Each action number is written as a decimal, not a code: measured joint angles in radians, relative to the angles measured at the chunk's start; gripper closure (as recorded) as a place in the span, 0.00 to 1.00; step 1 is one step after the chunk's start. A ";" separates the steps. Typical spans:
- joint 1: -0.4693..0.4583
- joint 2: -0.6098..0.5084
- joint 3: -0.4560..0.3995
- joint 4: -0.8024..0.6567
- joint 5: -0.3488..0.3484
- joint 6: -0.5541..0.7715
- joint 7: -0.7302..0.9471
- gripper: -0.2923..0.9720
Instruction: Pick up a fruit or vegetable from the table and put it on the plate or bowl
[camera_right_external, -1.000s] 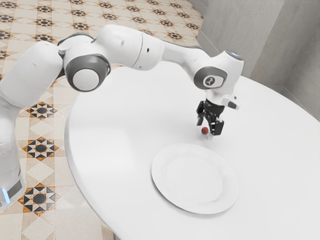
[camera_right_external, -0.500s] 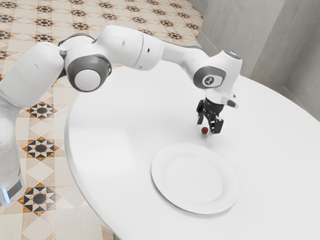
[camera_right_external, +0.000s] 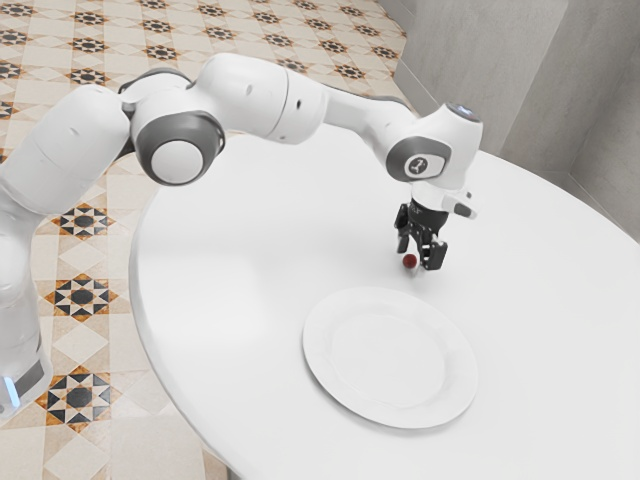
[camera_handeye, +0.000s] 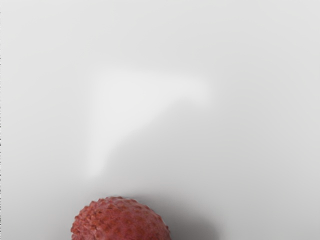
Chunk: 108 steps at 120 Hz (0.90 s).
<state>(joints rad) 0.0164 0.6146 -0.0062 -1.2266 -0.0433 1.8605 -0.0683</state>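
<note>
A small red, bumpy lychee lies on the white round table, just beyond the far rim of the white plate. My black gripper points down over the lychee with a finger on either side of it and stands open; the fingers are wider apart than the fruit. In the wrist view the lychee sits right under my hand on the bare tabletop. The plate has nothing on it.
The table's edge curves round on the exterior view's left, with patterned floor tiles beyond it. A grey wall stands behind the table at the exterior view's upper right.
The fingers are still spread open around the lychee. The hand has shifted slightly; the lychee has stayed in place.
</note>
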 joint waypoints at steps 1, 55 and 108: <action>0.000 0.000 0.000 0.000 0.000 0.000 0.000 0.36; 0.020 0.013 -0.014 0.000 -0.001 0.017 0.016 0.55; 0.019 0.004 -0.011 0.001 0.003 0.021 0.021 0.64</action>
<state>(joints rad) 0.0356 0.6181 -0.0176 -1.2261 -0.0407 1.8817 -0.0474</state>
